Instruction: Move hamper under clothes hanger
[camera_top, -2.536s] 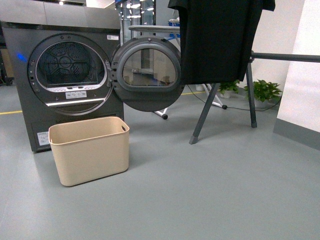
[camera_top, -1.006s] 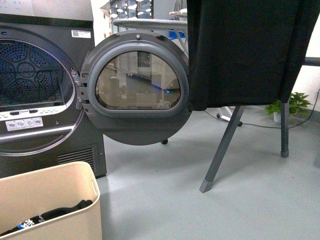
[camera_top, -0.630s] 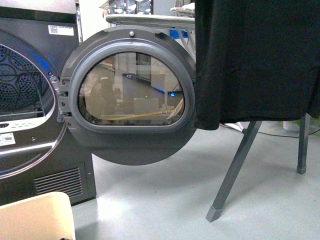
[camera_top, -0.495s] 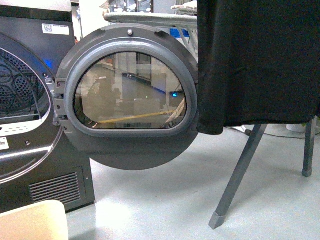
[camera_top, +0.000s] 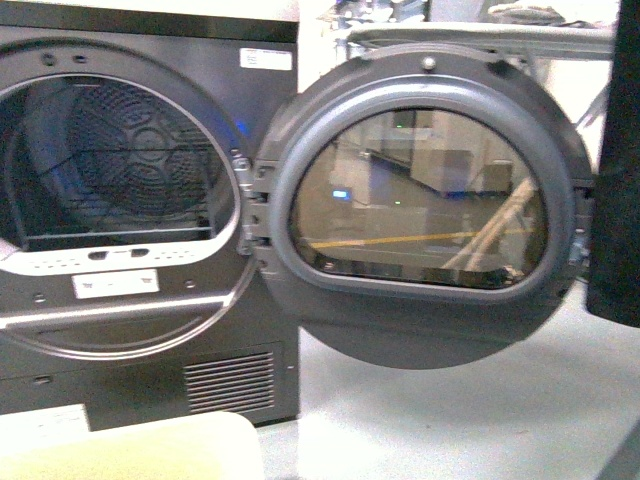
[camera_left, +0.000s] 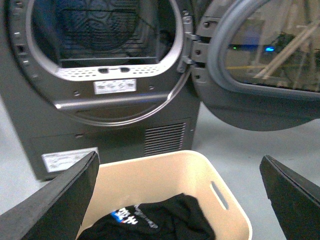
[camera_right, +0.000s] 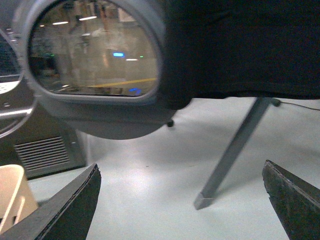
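Dark grey dryer stands with round door swung open.

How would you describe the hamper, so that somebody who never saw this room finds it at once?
Find the big dark grey dryer, its round door swung open. On the floor right in front of it stands the hamper, a beige plastic bin with rounded corners and a slot handle. It is the only light-coloured container there, and black clothing lies inside.
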